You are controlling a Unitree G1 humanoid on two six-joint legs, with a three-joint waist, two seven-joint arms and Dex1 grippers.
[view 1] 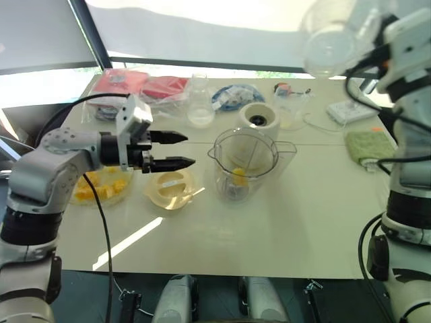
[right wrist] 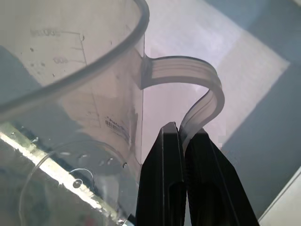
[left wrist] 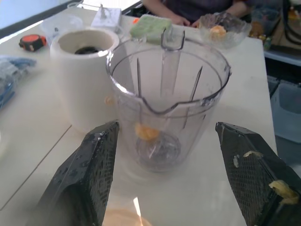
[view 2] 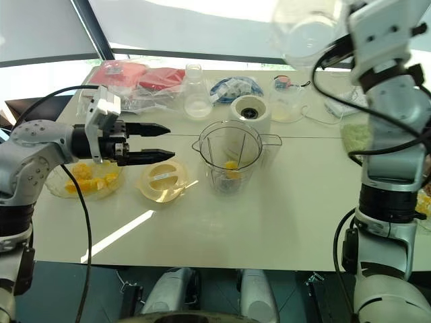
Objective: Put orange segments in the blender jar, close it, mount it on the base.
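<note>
The left gripper is hovering above the table, its two fingers spread wide with nothing between them, pointing right toward the blender jar. Bits of orange pulp are clinging to one finger. The jar is standing upright and uncovered near the middle, with one orange segment lying at its bottom. Its white base is sitting just beyond it, and the yellowish lid is lying just left, beside the bowl of orange segments. The right gripper is raised high at the far right, pinching the handle of a clear measuring cup
</note>
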